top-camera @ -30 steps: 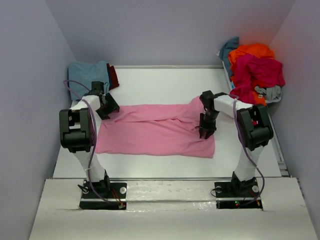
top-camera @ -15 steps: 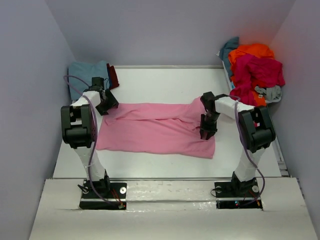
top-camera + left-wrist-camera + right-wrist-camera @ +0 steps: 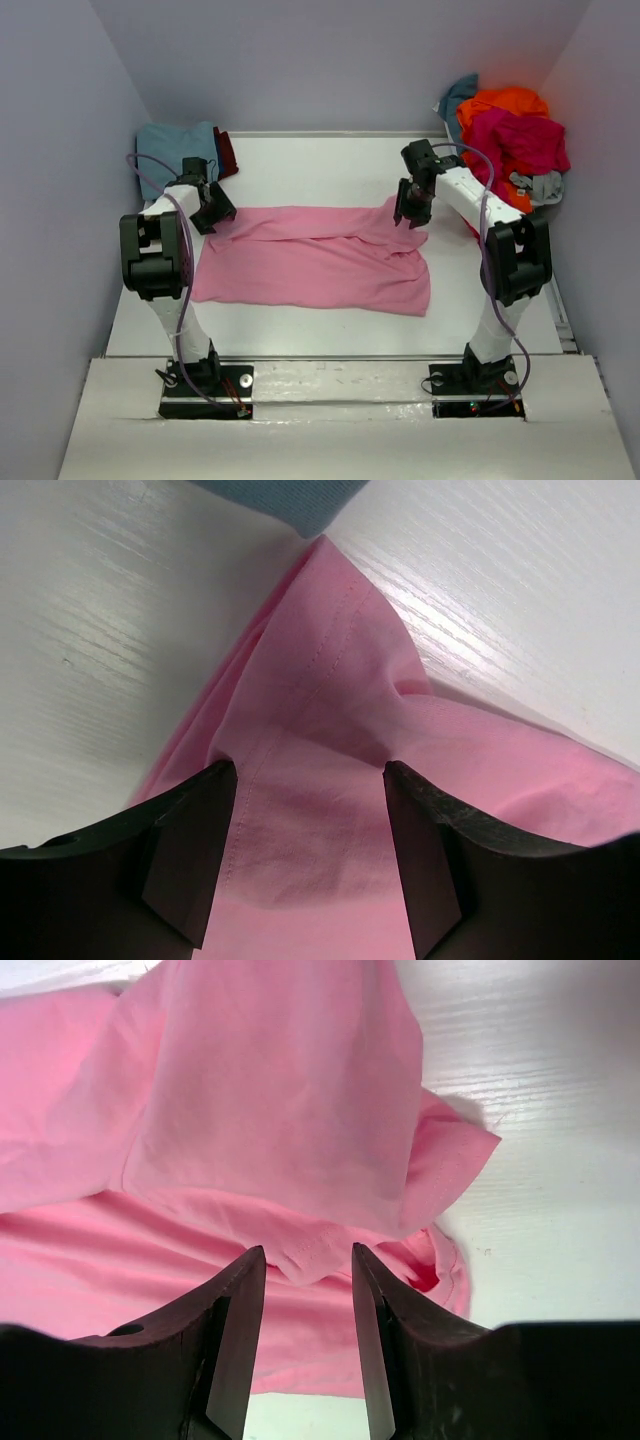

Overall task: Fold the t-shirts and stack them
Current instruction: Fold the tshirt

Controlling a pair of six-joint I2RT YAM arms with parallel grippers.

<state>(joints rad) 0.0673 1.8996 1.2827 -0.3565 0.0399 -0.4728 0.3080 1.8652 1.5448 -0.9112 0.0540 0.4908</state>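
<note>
A light pink t-shirt (image 3: 315, 265) lies spread across the middle of the counter (image 3: 330, 165), soft, light and limp. My left tool (image 3: 217, 214), fingers spread, hovers over its far-left corner. My right tool (image 3: 410, 216), also spread, hangs above its rumpled far-right corner. I judge the seamed corners the surest holds.

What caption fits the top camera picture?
The left hand and right hand, both open, over a pink t-shirt on the white table.

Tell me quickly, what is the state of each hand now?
Left hand: open, over the pink t-shirt.
Right hand: open, holding nothing.
</note>
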